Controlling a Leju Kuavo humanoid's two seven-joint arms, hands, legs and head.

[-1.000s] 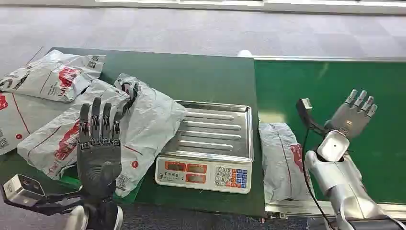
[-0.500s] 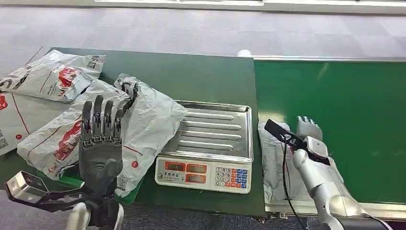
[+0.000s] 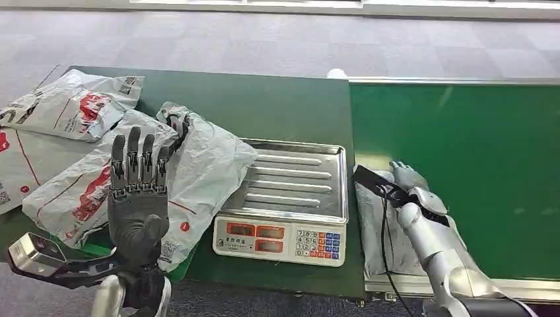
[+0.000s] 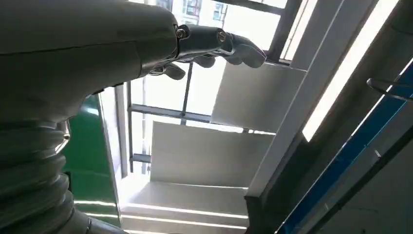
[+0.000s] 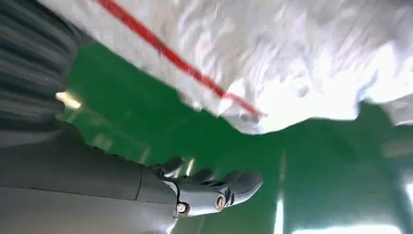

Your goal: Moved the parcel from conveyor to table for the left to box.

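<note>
Our right robot hand (image 3: 411, 185) rests over a parcel (image 3: 379, 224) on the conveyor (image 3: 462, 132).
We cannot tell whether it grips the parcel. Our left robot hand (image 3: 137, 191) is raised, fingers straight, holding nothing, over bags (image 3: 198, 172) on the tabletop (image 3: 264, 105).

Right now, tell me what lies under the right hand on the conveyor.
A grey parcel lies flat on the green conveyor belt, beside the scale. The right hand and arm cover part of it; contact between fingers and parcel is unclear.
</note>
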